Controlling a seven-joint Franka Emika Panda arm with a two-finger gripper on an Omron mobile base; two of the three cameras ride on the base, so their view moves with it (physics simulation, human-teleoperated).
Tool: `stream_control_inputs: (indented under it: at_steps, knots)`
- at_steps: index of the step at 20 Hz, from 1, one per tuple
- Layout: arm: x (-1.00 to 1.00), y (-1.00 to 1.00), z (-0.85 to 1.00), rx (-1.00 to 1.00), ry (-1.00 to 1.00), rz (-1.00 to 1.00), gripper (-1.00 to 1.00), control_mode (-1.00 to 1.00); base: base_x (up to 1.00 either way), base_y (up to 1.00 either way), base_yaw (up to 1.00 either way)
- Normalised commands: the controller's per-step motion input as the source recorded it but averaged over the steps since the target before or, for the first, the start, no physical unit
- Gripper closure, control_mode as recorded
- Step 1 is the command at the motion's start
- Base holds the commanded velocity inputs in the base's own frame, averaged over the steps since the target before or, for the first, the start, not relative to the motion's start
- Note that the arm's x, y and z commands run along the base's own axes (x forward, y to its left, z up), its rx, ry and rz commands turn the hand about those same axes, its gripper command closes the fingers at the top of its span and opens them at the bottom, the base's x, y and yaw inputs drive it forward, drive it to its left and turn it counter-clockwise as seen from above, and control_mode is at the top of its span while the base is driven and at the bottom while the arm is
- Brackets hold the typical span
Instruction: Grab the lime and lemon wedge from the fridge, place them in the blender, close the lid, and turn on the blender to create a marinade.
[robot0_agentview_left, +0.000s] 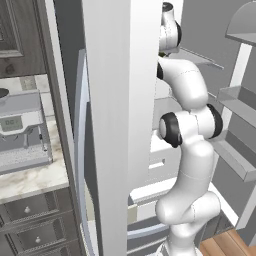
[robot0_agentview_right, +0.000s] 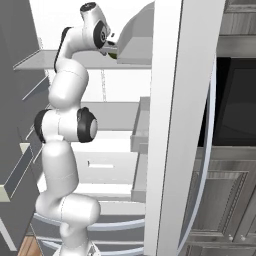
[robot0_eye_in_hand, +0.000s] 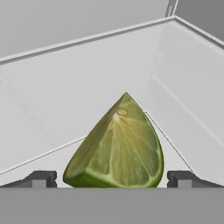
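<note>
The lemon wedge (robot0_eye_in_hand: 117, 146) stands on a pale shelf (robot0_eye_in_hand: 65, 100) inside the fridge (robot0_agentview_left: 112, 125), with its pointed top up and its cut face, with pale lines running out from the core, turned to the hand camera. It is olive-green with a darker rind along the lower edge. In the hand view the wedge sits between the two dark fingertips (robot0_eye_in_hand: 40, 178) of the gripper (robot0_eye_in_hand: 111, 179), which stand wide apart, one on each side of it. A small gap shows between each tip and the wedge, so the jaws are fully open and hold nothing.

The shelf around the wedge is bare and light grey. Its back edge meets the inner wall of the fridge, and a corner of the compartment shows at the upper right of the hand view.

In the right base view the white arm (robot0_agentview_right: 65, 150) rises from the lower left and reaches up into the upper part of the open fridge, where a small piece of green shows just beside the hand. The broad white door edge (robot0_agentview_right: 167, 125) stands in front. In the left base view the arm (robot0_agentview_left: 187, 150) goes up behind the white door, with door shelves (robot0_agentview_left: 235, 100) to its right. To the left is a marble counter (robot0_agentview_left: 30, 175) with a grey coffee machine (robot0_agentview_left: 20, 130) on it and dark drawers (robot0_agentview_left: 30, 220) below.
</note>
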Motion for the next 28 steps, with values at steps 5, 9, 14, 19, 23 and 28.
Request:
stream_control_inputs:
  at_steps: [5, 9, 14, 19, 23, 28]
  knots:
    - [0.14, 0.00, -0.19, 0.00, -0.11, 0.00, -1.00, -1.00, 0.00, 0.00, 0.00]
    - [0.07, -0.03, -0.06, 0.01, -0.16, 0.00, -1.00, -1.00, 0.00, 0.00, 0.00]
    - [0.06, 0.00, -0.01, 0.00, -0.04, 0.00, -1.00, -1.00, 0.00, 0.00, 0.00]
    - [0.09, 0.00, -0.01, 0.00, 0.00, 0.00, -1.00, -1.00, 0.00, 0.00, 0.00]
    - [0.12, 0.00, -0.14, 0.00, 0.00, 0.00, 1.00, -1.00, 0.00, 0.00, 0.00]
    - [0.13, 0.00, -0.08, 0.00, -0.03, 0.00, 1.00, -1.00, 0.00, 0.00, 0.00]
